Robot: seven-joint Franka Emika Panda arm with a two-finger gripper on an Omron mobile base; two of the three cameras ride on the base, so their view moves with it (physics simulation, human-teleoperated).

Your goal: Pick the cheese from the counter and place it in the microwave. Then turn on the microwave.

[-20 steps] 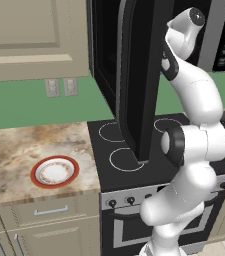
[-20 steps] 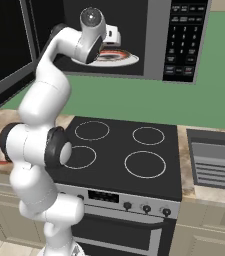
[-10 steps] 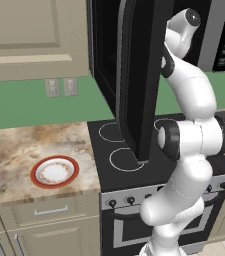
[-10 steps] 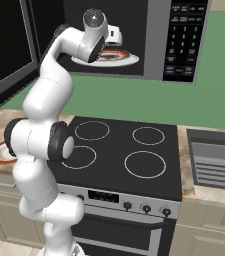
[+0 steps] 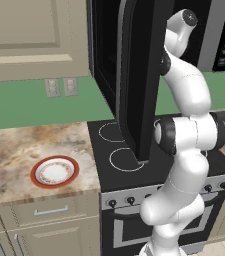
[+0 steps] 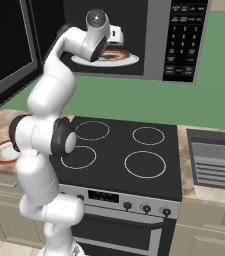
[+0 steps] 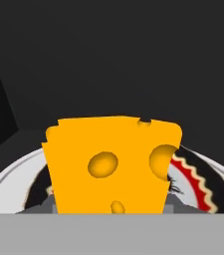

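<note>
The cheese (image 7: 108,167), an orange-yellow wedge with holes, stands close before the hand camera, held between the fingers of my gripper (image 6: 118,41), which is shut on it. The hand is inside the open cavity of the black microwave (image 6: 184,40). Just under the cheese lies a round glass turntable carrying a plate with a red zigzag rim (image 7: 200,179), seen from the right base too as the microwave plate (image 6: 126,59). The microwave door (image 5: 139,75) stands swung wide open to the left. The marbled counter (image 5: 14,150) lies left of the stove.
A white plate with a red rim (image 5: 55,171) sits on the counter near the stove. The black stovetop (image 6: 124,155) lies below the microwave, with knobs along its front. A sink (image 6: 216,160) is at the right. The open door hangs over the stovetop's left side.
The hand has edged a little further into the microwave cavity with the cheese; the grip is unchanged.
</note>
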